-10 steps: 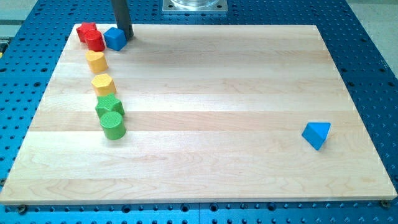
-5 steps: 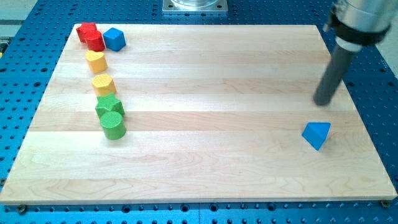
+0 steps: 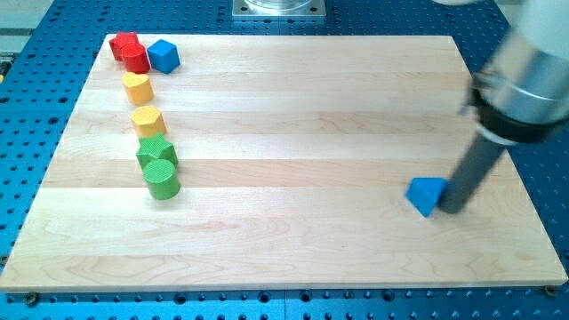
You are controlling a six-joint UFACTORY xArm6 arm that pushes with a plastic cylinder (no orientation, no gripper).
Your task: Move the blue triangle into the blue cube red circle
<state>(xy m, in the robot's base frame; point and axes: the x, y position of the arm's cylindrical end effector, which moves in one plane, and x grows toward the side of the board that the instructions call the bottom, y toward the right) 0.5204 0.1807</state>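
The blue triangle [image 3: 426, 195] lies on the wooden board [image 3: 293, 169] at the view's lower right. My tip [image 3: 452, 209] touches the triangle's right side. The blue cube [image 3: 164, 56] sits at the board's top left corner. The red circle [image 3: 137, 60] stands just left of the cube, touching it.
A second red block [image 3: 124, 44] sits behind the red circle. Below them, down the view's left side, stand two yellow blocks [image 3: 137, 87] [image 3: 147, 119], then a green block [image 3: 155, 151] and a green cylinder [image 3: 163, 179]. A metal mount [image 3: 279, 8] is at the view's top.
My tip went from beside the blue cube at top left across to the right side, then to the blue triangle's right side. The triangle has slid a little to the left.
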